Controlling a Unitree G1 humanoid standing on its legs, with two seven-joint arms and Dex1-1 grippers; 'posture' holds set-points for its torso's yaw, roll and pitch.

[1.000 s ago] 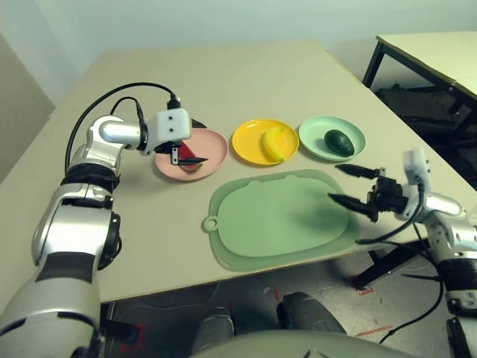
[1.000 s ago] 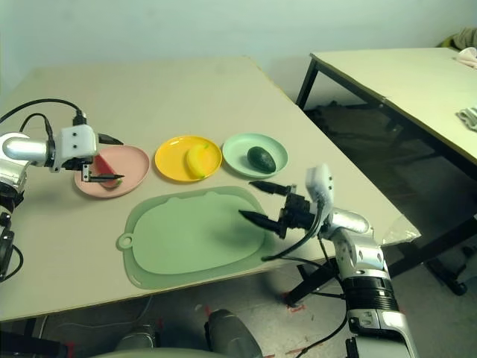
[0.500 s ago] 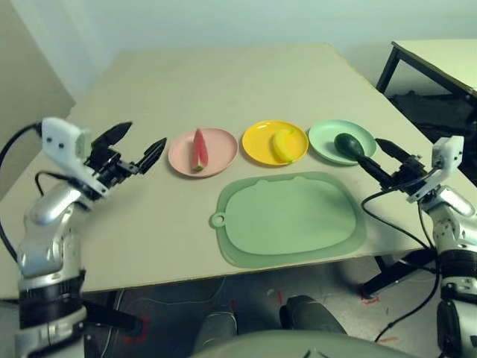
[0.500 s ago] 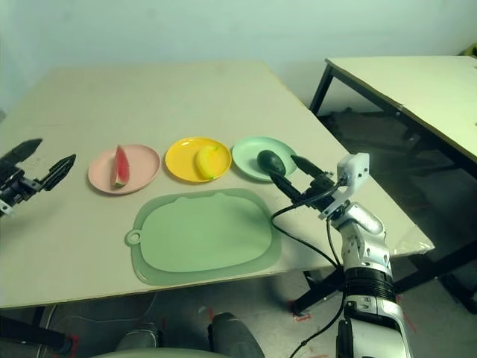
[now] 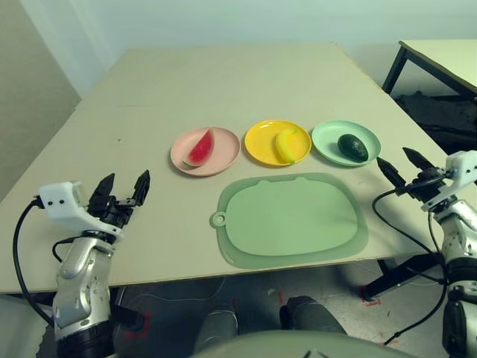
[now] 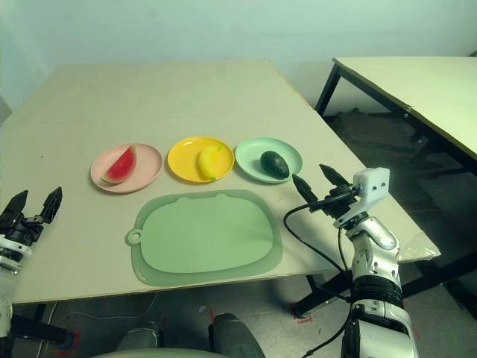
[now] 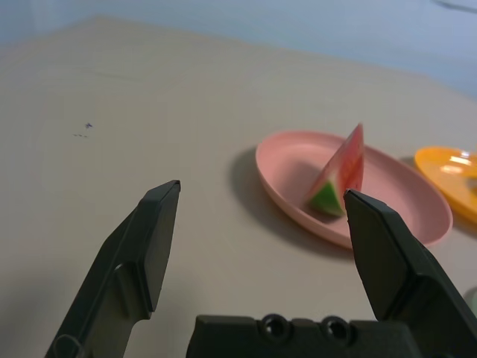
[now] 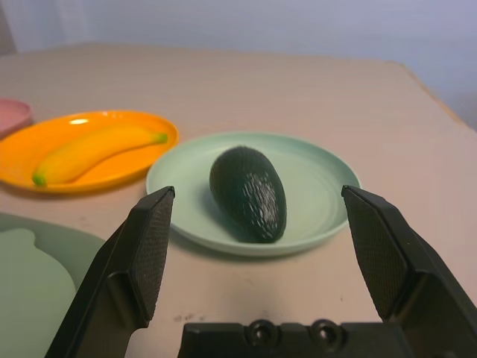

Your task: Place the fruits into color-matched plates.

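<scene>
A red watermelon wedge (image 5: 199, 148) lies in the pale pink plate (image 5: 223, 154). The yellow banana (image 5: 287, 144) rests in the yellow plate (image 5: 258, 142). A dark green avocado (image 5: 352, 147) sits in the mint green plate (image 5: 328, 143). My left gripper (image 5: 121, 189) is open and empty near the table's front left edge, well short of the pink plate (image 7: 283, 165). At the table's right edge my right gripper (image 5: 401, 166) hangs open and empty, pointing at the avocado (image 8: 248, 192) from a short distance.
A large green mat (image 5: 291, 219) with a hole tab lies in front of the three plates. A second table (image 6: 417, 82) stands off to the right, past a gap. Bare tabletop stretches behind the plates and at the left.
The left arm has pulled back toward the table's front left corner, away from the pink plate, and the right arm has moved out to the table's right edge. The watermelon wedge has turned in the pink plate. The camera has shifted too.
</scene>
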